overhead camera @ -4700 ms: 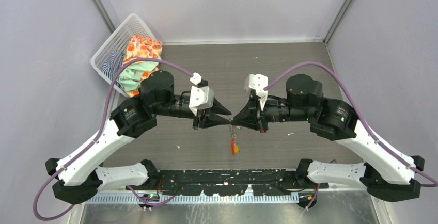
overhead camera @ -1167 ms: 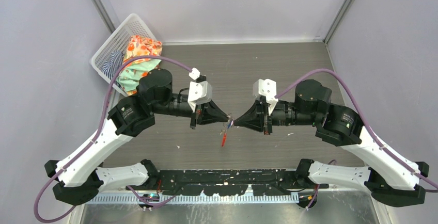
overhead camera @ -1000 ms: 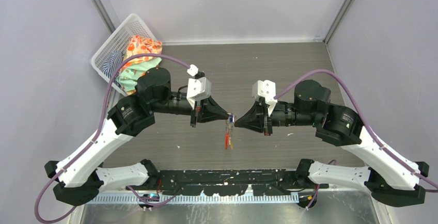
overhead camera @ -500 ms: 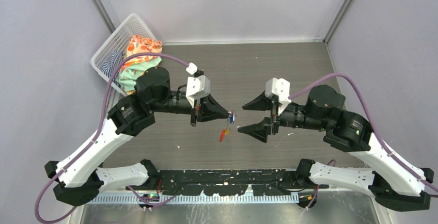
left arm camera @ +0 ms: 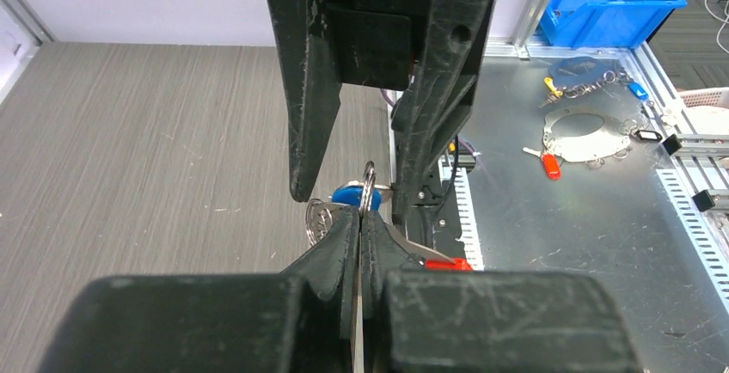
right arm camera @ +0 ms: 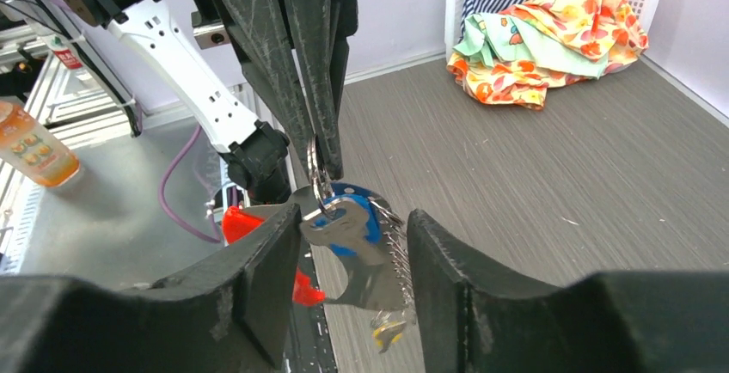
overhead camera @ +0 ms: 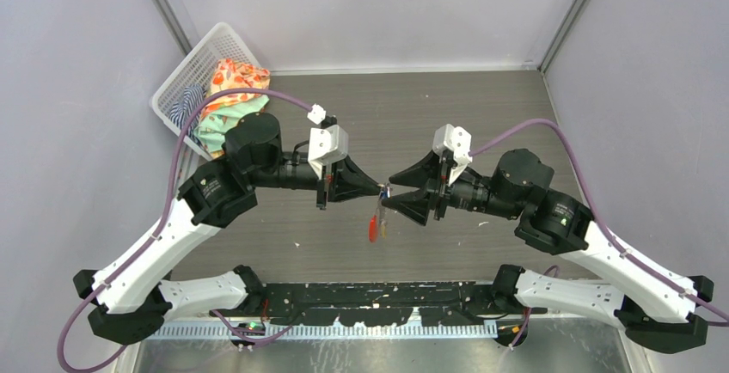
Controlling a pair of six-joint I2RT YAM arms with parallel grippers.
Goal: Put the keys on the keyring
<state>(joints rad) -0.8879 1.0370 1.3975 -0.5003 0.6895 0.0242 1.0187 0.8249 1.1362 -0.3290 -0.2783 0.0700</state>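
The left gripper (overhead camera: 379, 190) is pinched fully closed on the keyring (left arm camera: 369, 186), gripping the thin metal ring edge-on at its fingertips and holding it in the air above the middle of the table (overhead camera: 481, 115). Below the grip the rest of the cluster hangs down. The blue-headed key (right arm camera: 359, 211) sits right against the ring, its metal blade slanting downward. The yellow-headed key (right arm camera: 386, 330) dangles lowest, partly hidden and blurred. The red tag (overhead camera: 372, 231) hangs toward the near side, under the left gripper's tip.

The right gripper (overhead camera: 388, 191) faces the left one tip to tip, just to the right of it. Its jaws stand apart at a moderate width, one on the far side and one on the near side of the hanging keys, so the blue-headed key lies in the gap between them. Whether either jaw touches the metal cannot be told.

At the far left corner of the table a white basket (overhead camera: 193, 68) holds crumpled patterned clothes (overhead camera: 232, 89), well apart from both grippers.
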